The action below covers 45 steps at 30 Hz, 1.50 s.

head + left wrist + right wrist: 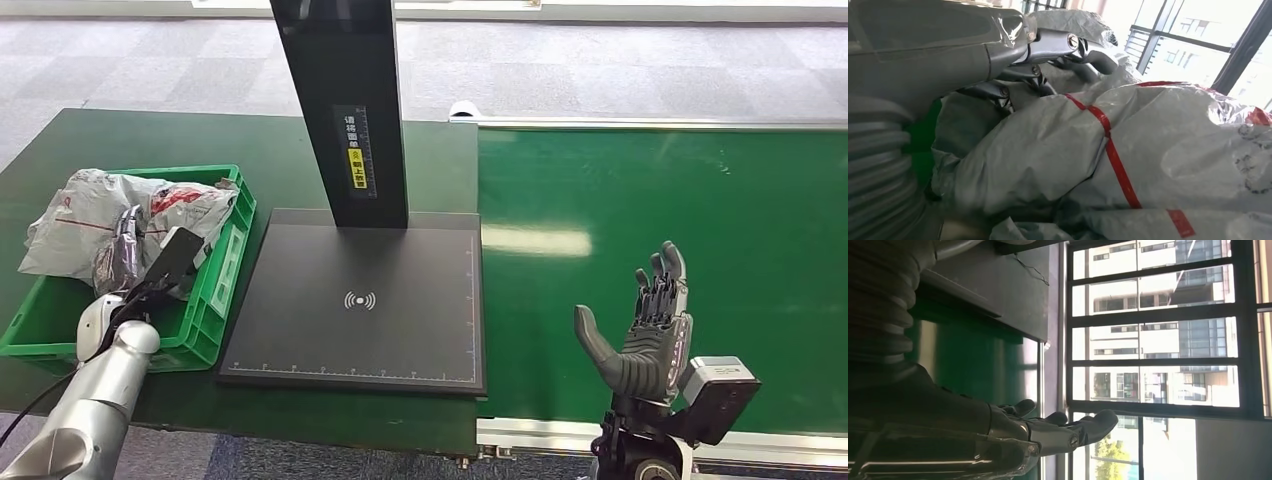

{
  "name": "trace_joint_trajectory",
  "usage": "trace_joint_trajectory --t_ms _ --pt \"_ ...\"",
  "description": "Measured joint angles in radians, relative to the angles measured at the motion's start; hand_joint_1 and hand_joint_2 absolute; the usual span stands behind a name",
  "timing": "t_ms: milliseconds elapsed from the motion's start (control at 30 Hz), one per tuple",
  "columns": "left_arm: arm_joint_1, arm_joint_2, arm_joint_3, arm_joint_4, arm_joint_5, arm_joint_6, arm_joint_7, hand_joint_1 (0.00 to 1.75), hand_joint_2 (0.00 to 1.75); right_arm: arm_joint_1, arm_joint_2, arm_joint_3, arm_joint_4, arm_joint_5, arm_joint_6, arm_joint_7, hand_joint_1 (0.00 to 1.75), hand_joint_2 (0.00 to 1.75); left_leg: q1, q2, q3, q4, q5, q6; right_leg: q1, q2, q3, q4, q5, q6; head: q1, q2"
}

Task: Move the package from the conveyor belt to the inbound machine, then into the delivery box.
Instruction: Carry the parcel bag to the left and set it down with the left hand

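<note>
The package [110, 215], a grey plastic mailer bag with a red stripe, lies crumpled in the green delivery box [215, 300] at the table's left edge, beside the black inbound machine [360, 300]. It looks light, soft and slippery, with no stiff edge; a bunched fold near its middle would probably give the surest hold. The left robot hand [165, 265] is in the box against the bag, fingers curled over its top; whether it grips cannot be told. The right robot hand [645, 335] stands over the conveyor belt [720, 210], fingers apart, holding nothing
</note>
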Motion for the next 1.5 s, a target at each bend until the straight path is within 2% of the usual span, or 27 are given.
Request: trace_joint_trajectory --t_ms 233,633,767,1000,1100,1200,1333,1500 --pt "0.031 -0.011 0.0 -0.058 0.001 -0.011 -0.001 0.0 1.75 0.005 0.0 0.0 0.0 0.002 -0.002 0.002 0.0 1.75 -0.001 -0.001 -0.001 0.0 0.0 0.0 -0.002 -0.001 0.0 0.0 0.0 0.0 0.0 0.0" --pt "0.048 -0.015 0.0 -0.079 0.002 -0.011 -0.003 0.0 1.75 0.006 0.0 0.0 0.0 0.003 -0.002 0.002 0.0 1.75 -0.002 -0.001 -0.001 0.0 0.0 0.0 -0.002 -0.001 0.0 0.0 0.0 0.0 0.0 0.0" --pt "0.071 -0.026 0.001 -0.119 0.067 -0.011 -0.058 0.0 1.75 0.007 0.0 0.0 0.0 0.004 -0.004 0.002 0.0 1.75 -0.002 -0.001 -0.001 0.0 0.0 0.0 -0.002 -0.001 -0.001 0.0 0.0 0.0 0.0 0.0" --pt "0.18 -0.115 0.0 -0.403 0.473 -0.005 -0.234 0.0 1.75 0.024 0.001 -0.001 -0.001 0.019 -0.027 0.002 0.0 1.75 -0.002 0.0 -0.007 0.001 0.0 0.001 -0.002 -0.001 -0.007 0.0 0.0 0.001 0.0 0.0" --pt "0.23 -0.159 -0.004 -0.555 0.693 -0.098 -0.291 0.0 1.75 0.033 0.002 -0.003 -0.002 0.028 -0.031 0.005 0.0 1.75 -0.002 0.0 -0.009 0.001 0.0 0.001 -0.002 -0.001 -0.009 0.0 0.0 0.001 0.0 0.0" --pt "0.318 -0.212 -0.028 -0.731 0.888 -0.215 -0.337 0.0 1.75 0.047 0.002 -0.004 -0.002 0.032 -0.031 0.013 0.0 1.75 -0.002 0.0 -0.011 0.001 -0.001 0.001 -0.002 -0.001 -0.011 0.0 0.0 0.001 0.0 0.0" --pt "0.435 -0.272 -0.087 -0.915 0.983 -0.274 -0.345 0.0 1.75 0.074 0.002 -0.004 -0.002 0.029 -0.03 0.028 0.0 1.75 -0.002 0.0 -0.013 0.001 -0.001 0.001 -0.002 -0.001 -0.013 -0.001 0.0 0.001 0.0 0.0" --pt "0.547 -0.322 -0.154 -1.047 1.018 -0.337 -0.327 0.0 1.75 0.11 0.002 0.0 -0.002 0.022 -0.031 0.053 0.0 1.75 -0.002 -0.001 -0.014 0.001 -0.001 0.001 -0.002 -0.001 -0.013 -0.001 0.0 0.001 0.0 0.0"
